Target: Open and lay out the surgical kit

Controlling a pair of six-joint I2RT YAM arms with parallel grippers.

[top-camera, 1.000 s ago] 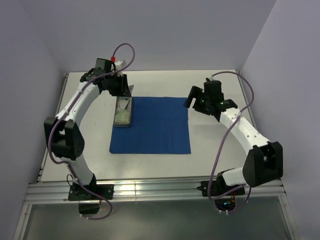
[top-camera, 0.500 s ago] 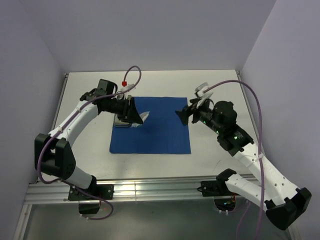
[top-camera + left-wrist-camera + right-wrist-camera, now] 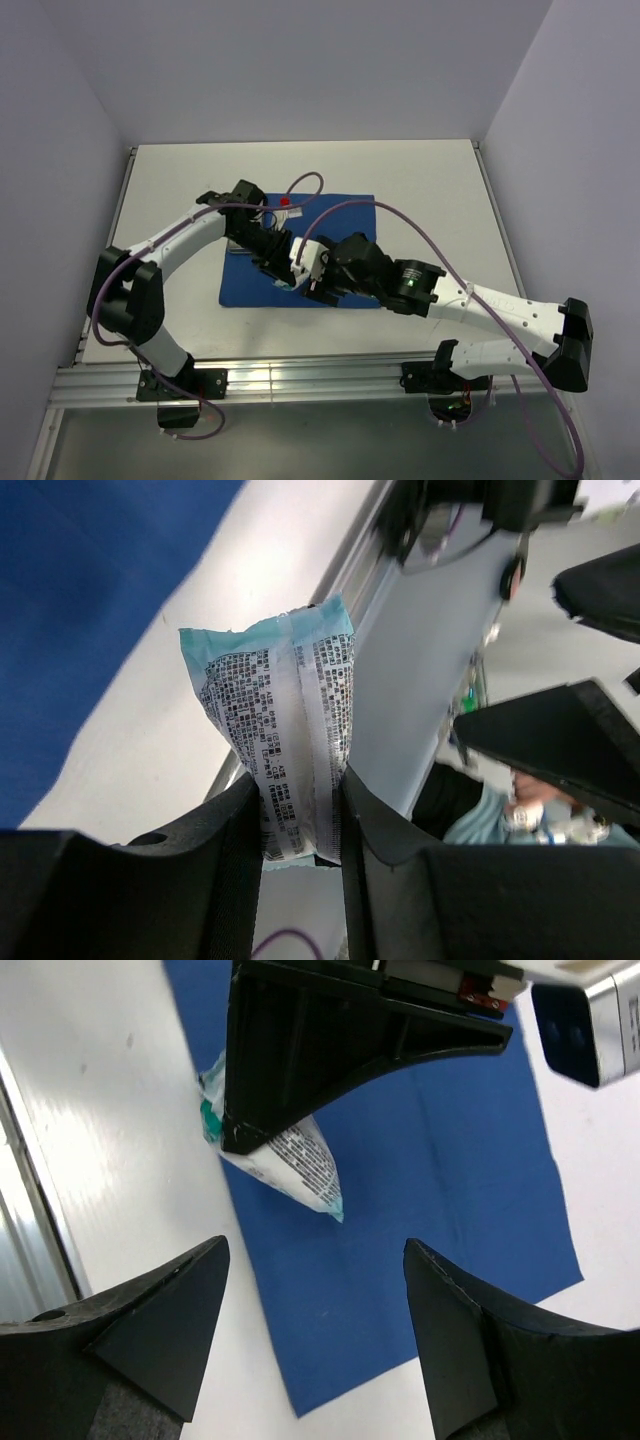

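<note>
One packet (image 3: 275,700) held up in the air; the laying out has barely begun.

Nearest, in the lower centre of the overhead view, the right gripper (image 3: 312,278) has its fingers spread wide with nothing between them and faces the packet. In its own wrist view the packet hangs in the upper left of the frame, above the cloth's edge and clear of both fingers. Just behind, the left gripper (image 3: 300,792) is clamped on one end of the packet and carries it off the surface. Beyond, the blue cloth wrap (image 3: 238,285) lies opened flat in the middle of the table (image 3: 420,170). The unwrapping looks done, and one packet is out but not yet set down. Whatever else belongs to the set is hidden under the left arm and seems yet to be laid out.
</note>
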